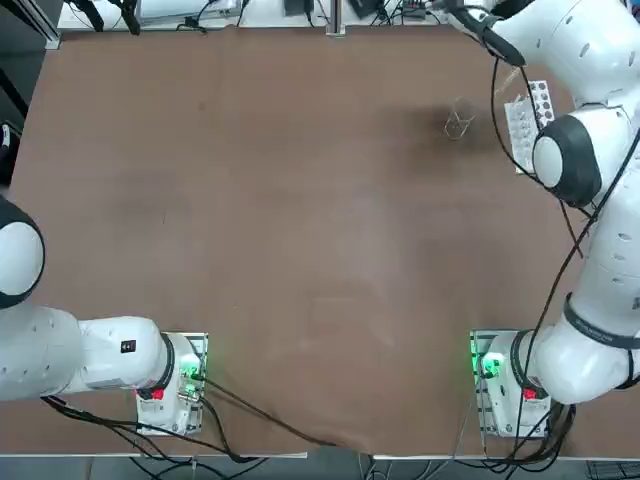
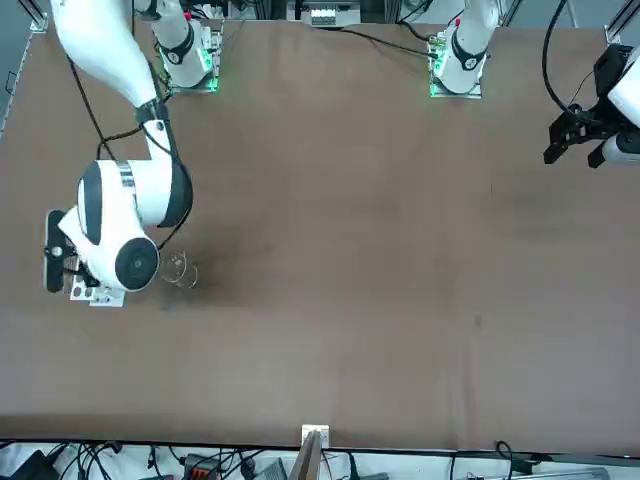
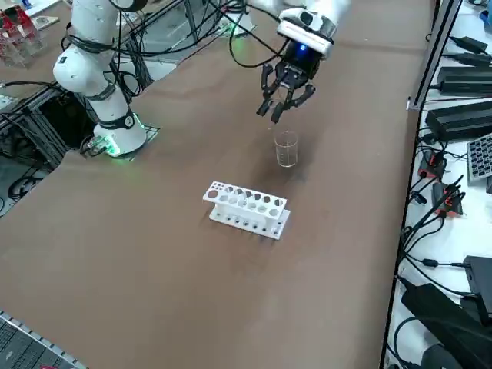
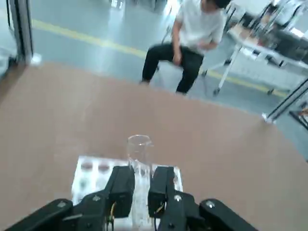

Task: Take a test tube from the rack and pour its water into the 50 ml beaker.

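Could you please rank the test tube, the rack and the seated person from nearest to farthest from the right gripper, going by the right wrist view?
1. Test tube: between the right gripper's jaws.
2. Rack: on the table, behind the tube.
3. Person: beyond the table.

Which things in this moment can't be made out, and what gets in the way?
- Water level in the test tube: right wrist view, clear glass and partly between the right gripper's fingers.
- Part of the rack: top view, the right arm and its cable cover it.
- Anything in the beaker: right side view, too small and transparent to tell.
- Top of the seated person's head: right wrist view, cut off by the edge.
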Tool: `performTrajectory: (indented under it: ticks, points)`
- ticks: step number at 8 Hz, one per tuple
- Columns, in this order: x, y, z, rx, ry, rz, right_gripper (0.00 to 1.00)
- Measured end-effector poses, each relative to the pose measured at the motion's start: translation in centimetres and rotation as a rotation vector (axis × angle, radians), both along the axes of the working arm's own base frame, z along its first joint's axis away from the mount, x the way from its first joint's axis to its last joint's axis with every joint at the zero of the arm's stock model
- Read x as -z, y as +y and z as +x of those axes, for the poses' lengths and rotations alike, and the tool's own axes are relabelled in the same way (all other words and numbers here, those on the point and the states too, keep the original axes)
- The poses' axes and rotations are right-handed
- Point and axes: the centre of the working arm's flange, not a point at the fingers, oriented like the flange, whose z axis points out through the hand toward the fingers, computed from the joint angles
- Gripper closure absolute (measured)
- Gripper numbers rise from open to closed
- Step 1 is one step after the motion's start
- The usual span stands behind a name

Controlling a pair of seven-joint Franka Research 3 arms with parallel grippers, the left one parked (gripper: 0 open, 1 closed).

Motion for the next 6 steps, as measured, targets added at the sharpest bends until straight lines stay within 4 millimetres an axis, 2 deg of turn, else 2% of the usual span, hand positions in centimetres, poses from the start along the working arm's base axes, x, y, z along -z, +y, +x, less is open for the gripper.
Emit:
performTrajectory:
  ticks: [3, 6]
  points:
    - [2.6, -2.1, 0.5, 0.028, -0.087, -0.207, 0.78]
    - [5.4, -5.3, 0.7, 0.061, -0.17, -0.325, 0.78]
